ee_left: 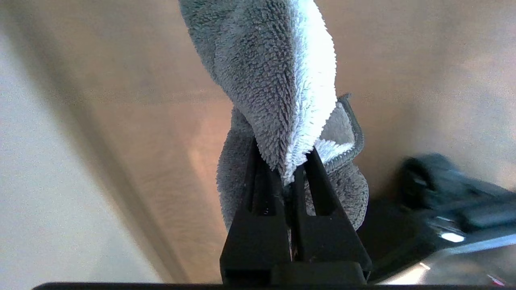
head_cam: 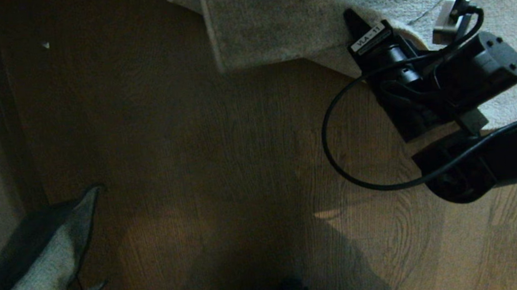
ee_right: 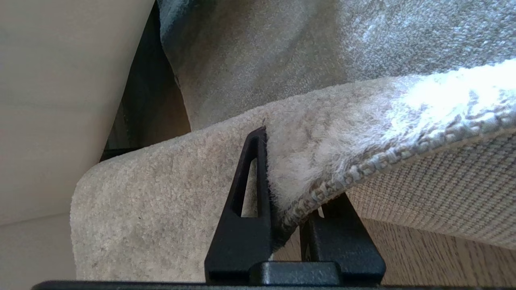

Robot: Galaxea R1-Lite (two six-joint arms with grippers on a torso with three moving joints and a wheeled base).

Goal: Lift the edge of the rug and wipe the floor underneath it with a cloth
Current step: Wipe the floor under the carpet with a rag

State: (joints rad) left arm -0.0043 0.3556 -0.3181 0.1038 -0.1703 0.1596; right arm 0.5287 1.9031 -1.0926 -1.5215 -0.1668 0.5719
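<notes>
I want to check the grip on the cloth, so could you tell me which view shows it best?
The left wrist view: the left gripper is shut on the cloth, whose pile fills the frame. The head view shows it dimly at the lower left, over the floor. The right wrist view shows none of it.

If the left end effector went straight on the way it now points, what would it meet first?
Probably the floor. The left end effector is shut on the cloth, and only wooden planks show beyond it; depth is unclear.
</notes>
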